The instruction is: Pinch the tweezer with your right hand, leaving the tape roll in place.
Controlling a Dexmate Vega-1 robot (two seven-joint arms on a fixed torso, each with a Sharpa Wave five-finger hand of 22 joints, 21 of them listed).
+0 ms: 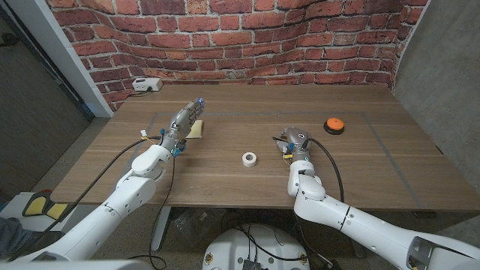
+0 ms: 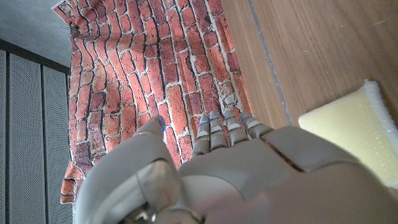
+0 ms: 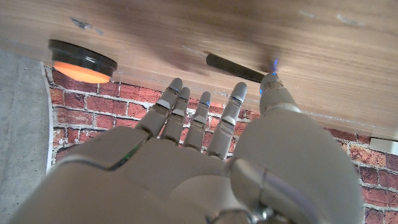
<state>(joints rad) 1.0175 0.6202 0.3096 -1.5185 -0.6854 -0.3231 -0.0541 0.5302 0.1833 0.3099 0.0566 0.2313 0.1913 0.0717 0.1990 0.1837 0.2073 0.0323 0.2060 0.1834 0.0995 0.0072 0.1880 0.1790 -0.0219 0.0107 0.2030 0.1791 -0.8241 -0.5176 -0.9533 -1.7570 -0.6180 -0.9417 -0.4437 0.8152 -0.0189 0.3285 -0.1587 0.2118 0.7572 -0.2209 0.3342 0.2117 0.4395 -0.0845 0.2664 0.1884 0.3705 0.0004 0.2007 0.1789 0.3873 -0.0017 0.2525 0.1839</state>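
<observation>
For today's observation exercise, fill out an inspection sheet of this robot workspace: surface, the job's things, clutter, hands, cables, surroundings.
Surface: wooden table, faint marked rectangle.
Job's things: tape roll near the table's middle; tweezer, a dark slim tool on the wood just beyond the right hand's fingertips.
Clutter: yellow sponge by the left hand; orange-topped black disc; white device at the far edge.
Hands: left hand empty, fingers extended; right hand open, holding nothing.
Cables: black cables along both arms.
Surroundings: brick-pattern backdrop.

1. A red brick wall (image 1: 247, 34) stands behind the wooden table (image 1: 225, 180).
2. A grey wall (image 1: 442, 67) rises on the right.
3. A dark panel (image 1: 30, 97) stands on the left.
</observation>
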